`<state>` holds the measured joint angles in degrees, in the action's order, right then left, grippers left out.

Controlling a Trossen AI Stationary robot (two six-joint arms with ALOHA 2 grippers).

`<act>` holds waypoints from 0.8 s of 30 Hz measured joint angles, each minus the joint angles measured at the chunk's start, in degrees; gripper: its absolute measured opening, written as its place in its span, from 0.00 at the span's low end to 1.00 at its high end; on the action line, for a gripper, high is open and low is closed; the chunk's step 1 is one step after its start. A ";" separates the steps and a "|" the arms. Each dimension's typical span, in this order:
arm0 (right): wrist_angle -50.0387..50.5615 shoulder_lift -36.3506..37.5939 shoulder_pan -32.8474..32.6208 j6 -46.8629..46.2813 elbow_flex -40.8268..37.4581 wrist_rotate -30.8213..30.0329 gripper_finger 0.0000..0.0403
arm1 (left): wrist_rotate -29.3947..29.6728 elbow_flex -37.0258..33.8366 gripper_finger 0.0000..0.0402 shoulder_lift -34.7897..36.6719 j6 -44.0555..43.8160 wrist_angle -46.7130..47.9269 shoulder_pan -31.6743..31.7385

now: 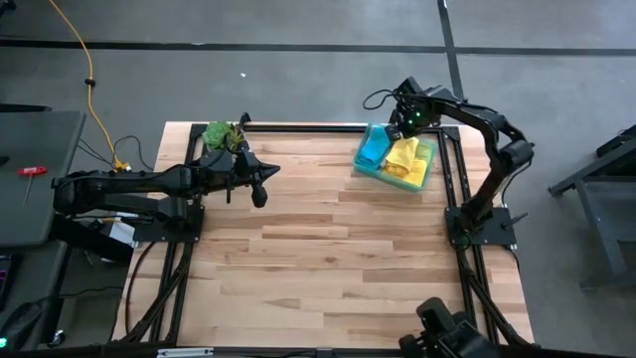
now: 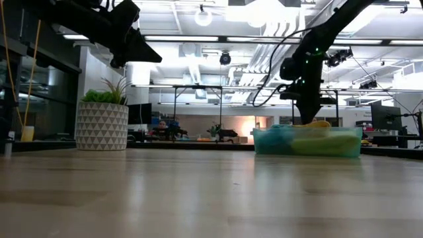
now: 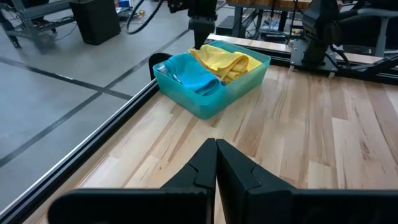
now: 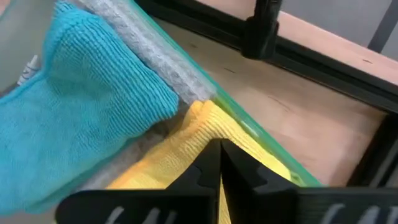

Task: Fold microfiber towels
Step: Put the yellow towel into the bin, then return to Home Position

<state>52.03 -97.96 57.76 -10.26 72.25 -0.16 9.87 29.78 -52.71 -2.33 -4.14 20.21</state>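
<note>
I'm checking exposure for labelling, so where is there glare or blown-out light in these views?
Low view: the ceiling lights are blown out white, silhouetting both arms and casting a sheen on the wooden table. High view: evenly lit, no glare. Right wrist view: the translucent green rectangular tray rim catches a faint highlight beside the yellow microfiber towel.

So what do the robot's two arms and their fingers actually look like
Both arms are dark, nearly black, with jointed links. The right arm has a small green light glowing near its wrist and a loose black cable looping beside it. The left arm looks matte black. Each ends in two dark, tapered, wedge-shaped fingers.
</note>
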 joint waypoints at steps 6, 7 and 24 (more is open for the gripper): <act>0.34 -3.58 -0.26 -0.22 0.00 -0.14 0.00 | 0.00 0.00 0.00 0.00 0.00 0.00 0.02; 0.07 -4.02 -0.28 -0.22 0.00 -0.48 0.00 | 0.00 0.00 0.00 0.00 0.00 0.00 0.02; -2.71 6.11 -1.96 2.45 0.00 6.33 0.00 | -0.02 0.00 0.00 0.00 2.67 -0.98 0.02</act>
<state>49.32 -91.85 55.80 -7.81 72.25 6.17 9.85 29.78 -52.71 0.34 -5.12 20.23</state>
